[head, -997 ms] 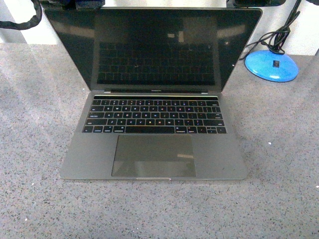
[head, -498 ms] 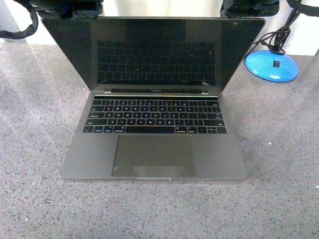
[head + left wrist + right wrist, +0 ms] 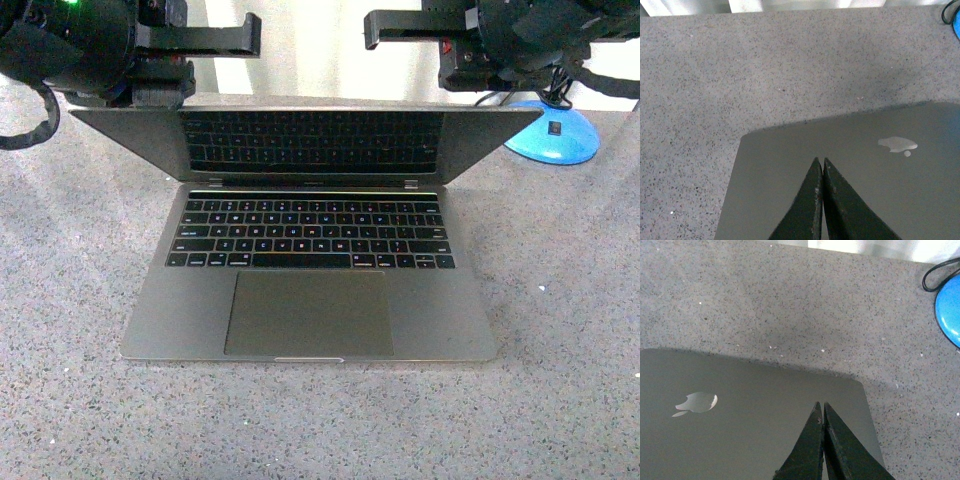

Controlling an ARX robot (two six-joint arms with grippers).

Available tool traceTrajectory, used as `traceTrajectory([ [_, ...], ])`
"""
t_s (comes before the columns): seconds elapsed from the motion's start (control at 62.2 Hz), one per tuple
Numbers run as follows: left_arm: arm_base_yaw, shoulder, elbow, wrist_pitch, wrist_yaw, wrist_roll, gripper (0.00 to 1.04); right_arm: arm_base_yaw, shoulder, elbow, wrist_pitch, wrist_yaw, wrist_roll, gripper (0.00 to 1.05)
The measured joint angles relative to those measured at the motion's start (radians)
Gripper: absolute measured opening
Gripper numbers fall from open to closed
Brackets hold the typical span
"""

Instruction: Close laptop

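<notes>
The grey laptop (image 3: 310, 300) sits on the table with its keyboard facing me. Its lid (image 3: 310, 140) leans forward over the keys, roughly half way down. My left gripper (image 3: 252, 38) is shut and hangs behind the lid's top edge on the left. My right gripper (image 3: 372, 30) is also shut, behind the top edge on the right. In the left wrist view the shut left gripper (image 3: 819, 161) lies over the lid's grey back (image 3: 870, 195), near a corner. The right gripper (image 3: 820, 405) lies likewise over the lid (image 3: 740, 440) beside the apple logo (image 3: 697, 402). Contact with the lid cannot be told.
A blue round base (image 3: 552, 132) with a black cable (image 3: 940, 272) stands on the speckled grey table (image 3: 560, 400), just right of the lid's corner. A white wall runs along the table's far edge.
The lid has swung forward and down toward the keyboard. Both grippers have dropped lower into view behind its top edge.
</notes>
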Motion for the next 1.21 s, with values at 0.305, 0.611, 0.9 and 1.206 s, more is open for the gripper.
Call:
traceTrajectory([
  [0.305, 0.0, 0.0, -0.035, 0.011, 0.001, -0.025, 0.04, 0.011, 0.0, -0.028, 0.003, 0.003, 0.029, 0.01],
  [0.611, 0.0, 0.0, -0.042, 0.014, 0.002, -0.032, 0.04, 0.025, 0.0, -0.068, 0.017, 0.002, 0.061, 0.01],
  [0.9, 0.0, 0.0, -0.061, 0.014, 0.003, -0.036, 0.04, 0.032, 0.0, -0.092, 0.025, 0.002, 0.087, 0.01],
  [1.206, 0.0, 0.0, -0.089, 0.026, 0.004, -0.043, 0.04, 0.034, 0.0, -0.122, 0.039, 0.002, 0.101, 0.01],
])
